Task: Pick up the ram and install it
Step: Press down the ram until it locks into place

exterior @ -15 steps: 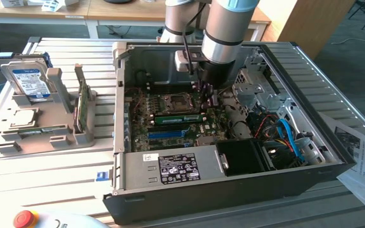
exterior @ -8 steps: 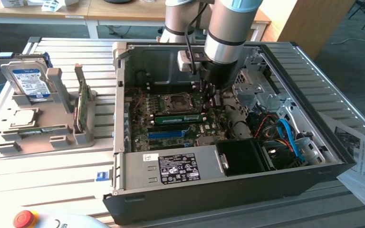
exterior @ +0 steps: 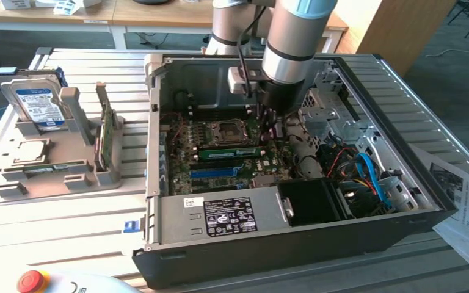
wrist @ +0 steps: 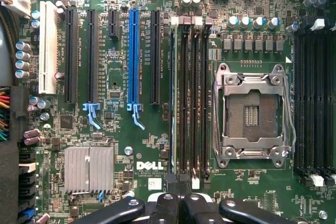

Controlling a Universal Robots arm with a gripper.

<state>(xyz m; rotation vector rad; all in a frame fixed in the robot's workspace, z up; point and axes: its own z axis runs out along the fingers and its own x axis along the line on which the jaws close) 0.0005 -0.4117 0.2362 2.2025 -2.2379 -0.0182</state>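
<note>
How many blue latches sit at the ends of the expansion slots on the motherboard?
2. One latch ends a black slot; the other ends the blue slot beside it. None appear hidden.

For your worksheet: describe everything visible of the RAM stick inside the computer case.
The ram is a long, thin green circuit-board stick. It stands on edge, seated in the motherboard beside the empty CPU socket, inside the open case. The shut gripper hangs over one end; whether they touch is unclear.
</note>
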